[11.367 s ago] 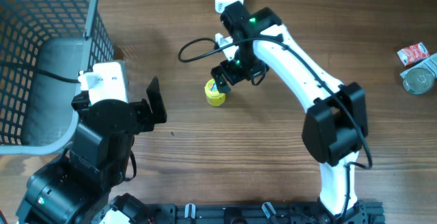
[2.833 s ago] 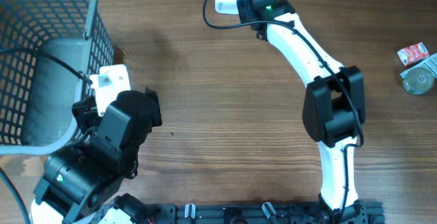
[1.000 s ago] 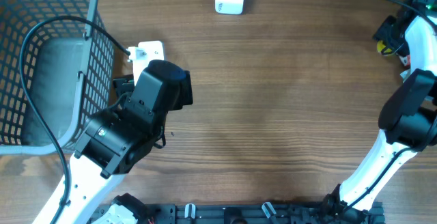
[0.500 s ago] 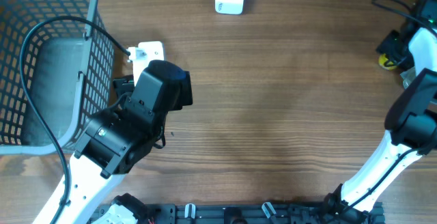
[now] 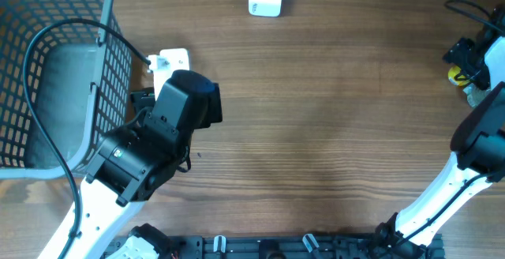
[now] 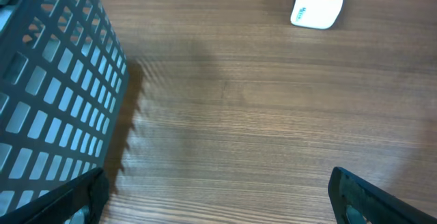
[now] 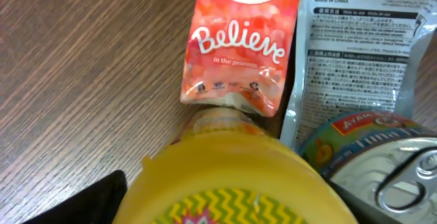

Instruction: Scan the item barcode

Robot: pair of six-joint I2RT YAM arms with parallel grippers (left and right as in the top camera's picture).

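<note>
Since the right gripper (image 5: 461, 63) (grip cannot be told) sits over the yellow-lidded tub (image 7: 239, 183) crowded against tin (image 7: 382, 169) and pouch (image 7: 235, 46), it may topple; the left gripper (image 6: 218, 200) gapes wide.

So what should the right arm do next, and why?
Probably lift the right end effector straight up, clear of the yellow item. The item seems to rest on the table, packed close beside the pink pouch and the can, so a sideways pull might knock them.
</note>
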